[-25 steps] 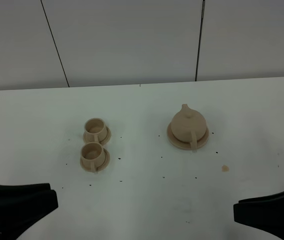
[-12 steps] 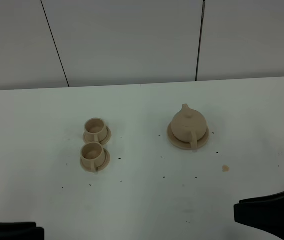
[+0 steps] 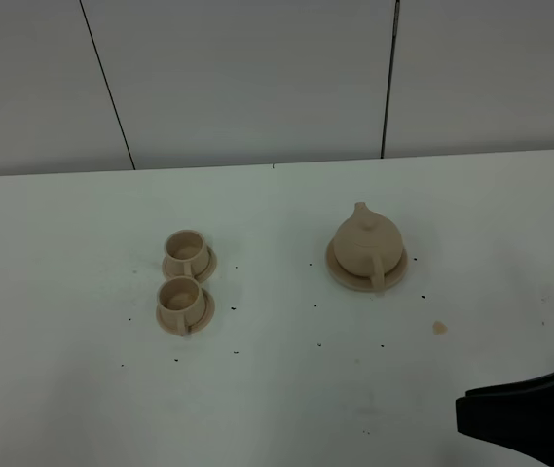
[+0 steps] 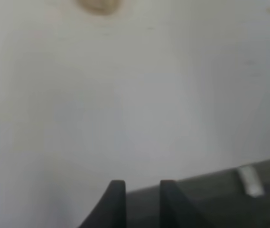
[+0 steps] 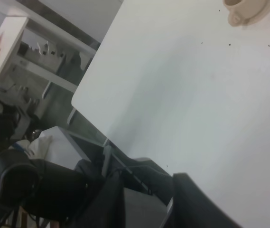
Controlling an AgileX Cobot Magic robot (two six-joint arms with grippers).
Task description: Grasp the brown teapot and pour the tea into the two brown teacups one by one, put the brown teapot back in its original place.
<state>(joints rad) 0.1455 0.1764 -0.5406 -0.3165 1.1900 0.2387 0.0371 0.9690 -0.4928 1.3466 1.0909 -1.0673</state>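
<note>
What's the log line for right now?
teapot: on saucer | cups: upright | right tool: open, empty | left tool: open, empty

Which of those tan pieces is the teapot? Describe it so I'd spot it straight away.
On the white table, look right of the middle, away from the two small teacups. The brown teapot sits on a wide flat saucer: squat and rounded, with spout and lid knob, bigger than either cup.

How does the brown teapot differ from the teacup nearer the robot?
The teapot is bigger and rounded; the teacup is a small cylinder. The teapot is lidded with a spout; the teacup is open-topped. The teapot sits on a wider saucer than the teacup. Both are matte tan, upright, handles toward the robot.
</note>
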